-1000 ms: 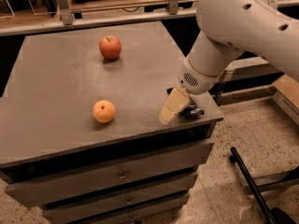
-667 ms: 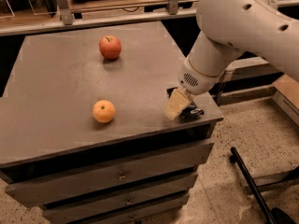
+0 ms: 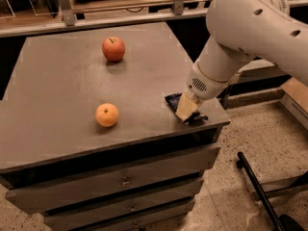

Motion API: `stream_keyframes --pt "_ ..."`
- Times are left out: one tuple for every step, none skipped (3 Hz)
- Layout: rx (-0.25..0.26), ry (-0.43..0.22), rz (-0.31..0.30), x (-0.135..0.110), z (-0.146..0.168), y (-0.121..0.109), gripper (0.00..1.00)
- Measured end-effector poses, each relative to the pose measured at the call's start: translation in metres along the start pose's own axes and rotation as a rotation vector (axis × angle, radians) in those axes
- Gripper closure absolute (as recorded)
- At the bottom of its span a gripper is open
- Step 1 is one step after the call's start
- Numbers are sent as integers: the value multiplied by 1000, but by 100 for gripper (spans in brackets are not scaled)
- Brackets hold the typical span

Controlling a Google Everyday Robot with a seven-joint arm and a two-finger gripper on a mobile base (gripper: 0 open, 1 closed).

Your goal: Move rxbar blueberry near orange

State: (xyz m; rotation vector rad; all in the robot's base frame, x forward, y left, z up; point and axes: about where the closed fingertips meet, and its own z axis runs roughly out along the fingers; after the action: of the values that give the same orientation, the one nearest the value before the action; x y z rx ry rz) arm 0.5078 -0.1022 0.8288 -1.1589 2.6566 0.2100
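The rxbar blueberry (image 3: 172,99) is a dark navy bar lying near the table's front right corner, mostly covered by my gripper (image 3: 186,110). Only its dark ends show on either side of the gripper. The gripper points down onto the bar at table height, at the end of the large white arm (image 3: 240,37) that reaches in from the right. The orange (image 3: 107,115) sits on the table front of centre, well to the left of the bar and apart from the gripper.
A red apple (image 3: 113,49) sits at the back of the grey table (image 3: 57,81). The table has drawers (image 3: 120,182) below its front edge. A railing (image 3: 120,18) runs behind the table. A black bar (image 3: 257,189) lies on the speckled floor at right.
My gripper has settled lower over the bar. The orange and the apple have not moved.
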Motion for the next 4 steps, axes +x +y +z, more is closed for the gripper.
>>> stream_keyframes --pt "0 0 0 -1 -2 0 76" --pt "1 0 -1 -1 -3 1 92" --pt "2 0 -3 -1 -3 1 100" --pt "-14 -32 1 -2 -12 0 100"
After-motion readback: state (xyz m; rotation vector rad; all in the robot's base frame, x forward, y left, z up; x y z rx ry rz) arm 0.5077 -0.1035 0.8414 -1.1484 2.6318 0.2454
